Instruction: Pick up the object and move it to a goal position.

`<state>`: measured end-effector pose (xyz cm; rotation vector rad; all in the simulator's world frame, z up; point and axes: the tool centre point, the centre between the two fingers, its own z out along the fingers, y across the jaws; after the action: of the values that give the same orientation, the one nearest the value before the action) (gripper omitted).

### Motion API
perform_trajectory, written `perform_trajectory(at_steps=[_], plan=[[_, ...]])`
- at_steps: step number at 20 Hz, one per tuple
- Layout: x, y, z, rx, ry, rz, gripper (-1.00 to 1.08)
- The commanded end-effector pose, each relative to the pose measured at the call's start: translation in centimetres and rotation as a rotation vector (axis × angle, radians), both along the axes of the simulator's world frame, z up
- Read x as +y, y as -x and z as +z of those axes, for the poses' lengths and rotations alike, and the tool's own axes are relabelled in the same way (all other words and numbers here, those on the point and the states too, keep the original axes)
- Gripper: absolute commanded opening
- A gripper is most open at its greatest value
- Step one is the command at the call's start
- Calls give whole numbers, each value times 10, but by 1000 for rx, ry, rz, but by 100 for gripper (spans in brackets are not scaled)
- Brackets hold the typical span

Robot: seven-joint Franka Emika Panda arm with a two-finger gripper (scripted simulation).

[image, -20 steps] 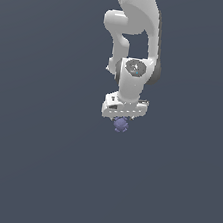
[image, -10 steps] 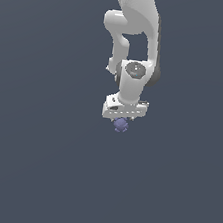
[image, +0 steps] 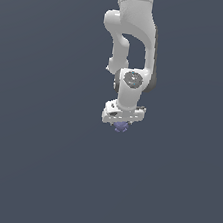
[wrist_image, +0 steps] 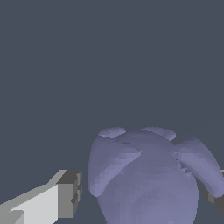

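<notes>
The object (image: 120, 127) is a small bluish-purple knobbly lump resting on the dark grey floor. It sits directly under my white gripper (image: 121, 123), which hides its upper part in the exterior view. In the wrist view the object (wrist_image: 148, 175) fills the space between the two fingers. One grey-tipped finger (wrist_image: 65, 197) stands a small gap away from it. The other finger (wrist_image: 215, 199) is at its far side, mostly hidden behind a bump. The jaws are open astride the object.
The dark grey floor (image: 35, 163) is flat and bare all around. The white arm (image: 134, 41) rises from the gripper to the frame's upper edge.
The gripper has come down a little over the object, so it covers more of it now. The object has not moved.
</notes>
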<state>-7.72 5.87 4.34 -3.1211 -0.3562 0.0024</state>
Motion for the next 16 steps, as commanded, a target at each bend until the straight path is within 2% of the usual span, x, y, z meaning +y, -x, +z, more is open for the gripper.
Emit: perform_trajectory(at_steps=[1, 2, 3, 16], plan=[[0, -1, -4, -1, 0, 0, 100], [0, -1, -4, -1, 0, 0, 100], [0, -1, -4, -1, 0, 0, -100], [0, -1, -1, -1, 0, 0, -100]])
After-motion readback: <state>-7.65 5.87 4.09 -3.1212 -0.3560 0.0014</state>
